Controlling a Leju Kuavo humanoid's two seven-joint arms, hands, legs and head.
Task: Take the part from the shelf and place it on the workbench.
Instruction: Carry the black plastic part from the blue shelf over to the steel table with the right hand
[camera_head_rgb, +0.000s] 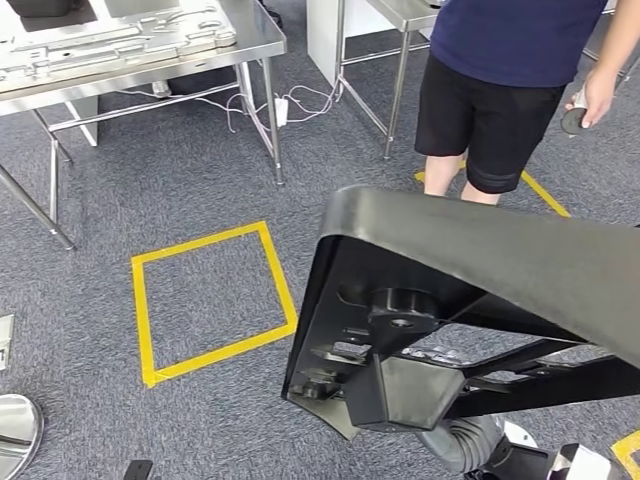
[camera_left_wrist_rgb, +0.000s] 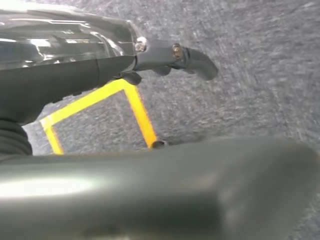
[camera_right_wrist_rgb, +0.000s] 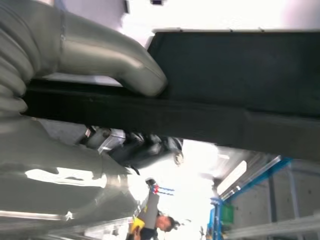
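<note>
A large black moulded part (camera_head_rgb: 468, 250) with ribs and a round boss on its underside fills the lower right of the head view, tilted above the carpet. My right hand (camera_head_rgb: 464, 440) holds it from below at its near end. In the right wrist view the thumb (camera_right_wrist_rgb: 124, 65) lies over the part's black edge (camera_right_wrist_rgb: 234, 65) and the darker fingers show under it. The steel workbench (camera_head_rgb: 256, 45) stands at the far left with flat metal pieces on top. My left hand (camera_left_wrist_rgb: 173, 55) hangs over the carpet with its fingers stretched out and nothing in it.
A yellow tape square (camera_head_rgb: 211, 300) marks the carpet between me and the workbench. A person in dark shorts (camera_head_rgb: 498, 70) stands at the far right holding a small dark disc (camera_head_rgb: 573, 120). A second steel table (camera_head_rgb: 407, 15) and loose cables (camera_head_rgb: 302, 100) lie behind.
</note>
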